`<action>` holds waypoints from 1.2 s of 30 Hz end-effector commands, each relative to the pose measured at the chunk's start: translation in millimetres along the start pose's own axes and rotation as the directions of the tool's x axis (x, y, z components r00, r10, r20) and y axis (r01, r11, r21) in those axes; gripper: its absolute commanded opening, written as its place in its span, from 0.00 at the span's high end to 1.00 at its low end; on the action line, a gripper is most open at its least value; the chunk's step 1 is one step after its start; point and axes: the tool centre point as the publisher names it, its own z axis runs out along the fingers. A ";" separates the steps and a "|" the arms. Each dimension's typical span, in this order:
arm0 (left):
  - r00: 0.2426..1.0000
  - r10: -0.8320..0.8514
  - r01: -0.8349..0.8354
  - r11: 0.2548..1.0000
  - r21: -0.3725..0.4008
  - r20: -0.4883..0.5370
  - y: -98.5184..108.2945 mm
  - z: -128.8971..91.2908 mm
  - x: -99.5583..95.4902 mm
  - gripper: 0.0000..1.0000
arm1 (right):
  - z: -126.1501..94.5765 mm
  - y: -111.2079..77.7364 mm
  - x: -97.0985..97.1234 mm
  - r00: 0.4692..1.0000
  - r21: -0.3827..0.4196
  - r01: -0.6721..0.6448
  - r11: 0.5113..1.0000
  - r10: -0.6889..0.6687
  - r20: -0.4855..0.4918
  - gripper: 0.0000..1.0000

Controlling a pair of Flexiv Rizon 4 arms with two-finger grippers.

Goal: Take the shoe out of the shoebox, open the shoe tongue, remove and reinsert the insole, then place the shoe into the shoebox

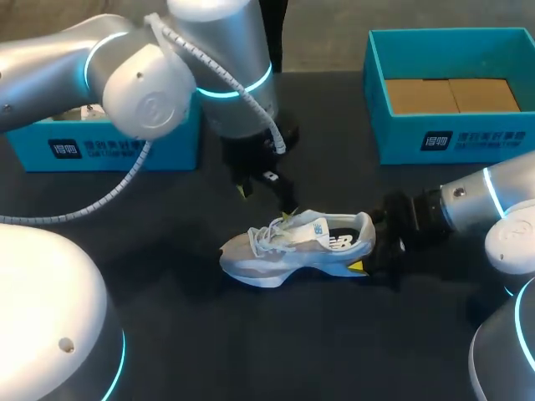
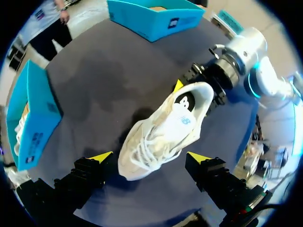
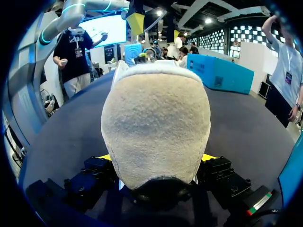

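On the table (image 1: 167, 334), right fingers (image 3: 218, 171) seemingly clamp the shoe (image 1: 292, 246) heel, left fingers (image 2: 90, 171) apart above.

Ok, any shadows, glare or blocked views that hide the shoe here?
Head view: shoe clear, soft shadow under it; left arm hides part of the table. Right wrist view: the heel fills most of it. Left wrist view: shoe unobstructed.

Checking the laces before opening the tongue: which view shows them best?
Left wrist view: it looks down on the shoe, laces fully visible. Head view shows them small, side-on; right wrist view shows only the heel.
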 end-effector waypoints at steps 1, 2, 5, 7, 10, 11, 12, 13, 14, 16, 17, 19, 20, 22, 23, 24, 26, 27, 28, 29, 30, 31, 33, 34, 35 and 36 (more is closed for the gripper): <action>0.996 -0.086 0.085 0.994 0.074 0.020 11.0 0.4 12.7 0.00 | 2.7 1.1 -0.4 1.000 0.006 -0.001 1.000 0.001 0.001 1.00; 0.994 -0.111 0.110 0.991 0.081 0.007 11.0 0.6 15.0 0.00 | 2.7 1.1 -0.4 1.000 0.006 -0.001 1.000 0.001 0.001 1.00; 0.974 -0.224 0.225 0.972 0.075 -0.017 7.4 2.9 20.2 0.00 | 2.7 1.1 -0.4 1.000 0.006 -0.001 1.000 0.001 0.001 1.00; 0.962 -0.273 0.272 0.960 0.067 0.004 4.8 5.8 23.8 0.00 | 2.7 1.1 -0.4 1.000 0.006 -0.001 1.000 0.001 0.001 1.00; 0.959 -0.282 0.281 0.958 0.058 0.011 1.0 11.4 31.0 0.00 | 2.7 1.1 -0.4 1.000 0.006 -0.001 1.000 0.001 0.001 1.00; 0.956 -0.293 0.292 0.955 0.061 0.011 0.0 13.3 33.2 0.00 | 2.7 1.1 -0.4 1.000 0.006 -0.001 1.000 0.001 0.001 1.00; 0.955 -0.298 0.297 0.953 0.058 0.012 -1.7 15.5 34.7 0.00 | 2.7 1.1 -0.4 1.000 0.006 -0.001 1.000 0.001 0.001 1.00; 0.957 -0.291 0.290 0.956 0.050 0.016 -2.8 17.5 37.1 0.00 | 2.7 1.1 -0.4 1.000 0.006 -0.001 1.000 0.001 0.001 1.00; 0.953 -0.303 0.302 0.952 0.046 0.022 -4.0 19.3 39.2 0.00 | 2.7 1.1 -0.4 1.000 0.006 -0.001 1.000 0.001 0.001 1.00; 0.948 -0.316 0.314 0.948 0.052 0.032 -6.9 21.6 43.8 0.00 | 2.7 1.1 -0.4 1.000 0.006 -0.001 1.000 0.001 0.001 1.00; 0.942 -0.333 0.331 0.942 0.053 0.042 -8.8 22.6 46.1 0.00 | 2.7 1.1 -0.4 1.000 0.006 -0.001 1.000 0.001 0.001 1.00; 0.933 -0.355 0.352 0.934 0.061 0.049 -12.5 23.6 51.6 0.00 | 2.7 1.1 -0.4 1.000 0.006 -0.001 1.000 0.001 0.001 1.00; 0.926 -0.369 0.365 0.929 0.062 0.077 -15.0 24.5 54.0 0.00 | 2.7 1.1 -0.4 1.000 0.006 -0.001 1.000 0.001 0.001 1.00; 0.916 -0.394 0.389 0.918 0.071 0.071 -18.8 25.1 58.5 0.00 | 2.7 1.1 -0.4 1.000 0.006 -0.001 1.000 0.001 0.001 1.00; 0.916 -0.393 0.388 0.919 0.074 0.077 -20.9 26.1 61.5 0.00 | 2.7 1.1 -0.4 1.000 0.006 -0.001 1.000 0.001 0.001 1.00; 0.911 -0.406 0.401 0.913 0.077 0.066 -22.8 26.6 63.9 0.00 | 2.7 1.1 -0.4 1.000 0.006 -0.001 1.000 0.001 0.001 1.00; 0.897 -0.435 0.428 0.900 0.086 0.085 -26.7 29.2 66.3 0.00 | 2.7 1.1 -0.4 1.000 0.006 -0.001 1.000 0.001 0.001 1.00; 0.888 -0.449 0.442 0.893 0.088 0.094 -28.9 30.7 66.0 0.00 | 2.7 1.1 -0.4 1.000 0.006 -0.001 1.000 0.001 0.001 1.00; 0.886 -0.454 0.447 0.890 0.086 0.095 -30.7 32.2 66.5 0.00 | 2.7 1.1 -0.4 1.000 0.006 -0.001 1.000 0.001 0.001 1.00; 0.878 -0.470 0.463 0.882 0.087 0.090 -32.3 33.4 66.6 0.00 | 2.7 1.1 -0.4 1.000 0.006 -0.001 1.000 0.001 0.001 1.00; 0.871 -0.480 0.472 0.877 0.088 0.109 -34.0 34.6 66.8 0.00 | 2.7 1.1 -0.4 1.000 0.006 -0.001 1.000 0.001 0.001 1.00; 0.870 -0.482 0.474 0.876 0.088 0.106 -35.4 35.9 67.8 0.00 | 2.7 1.1 -0.4 1.000 0.006 -0.001 1.000 0.001 0.001 1.00; 0.862 -0.491 0.484 0.871 0.083 0.127 -38.3 38.8 69.2 0.00 | 2.7 1.1 -0.4 1.000 0.006 -0.001 1.000 0.001 0.001 1.00; 0.861 -0.491 0.484 0.871 0.081 0.130 -39.2 40.2 70.2 0.00 | 2.7 1.1 -0.4 1.000 0.006 -0.001 1.000 0.001 0.001 1.00; 0.856 -0.496 0.490 0.868 0.079 0.145 -39.8 41.2 70.8 0.00 | 2.7 1.1 -0.4 1.000 0.006 -0.001 1.000 0.001 0.001 1.00; 0.857 -0.490 0.484 0.872 0.076 0.159 -40.7 42.7 71.6 0.00 | 2.7 1.1 -0.4 1.000 0.006 -0.001 1.000 0.001 0.001 1.00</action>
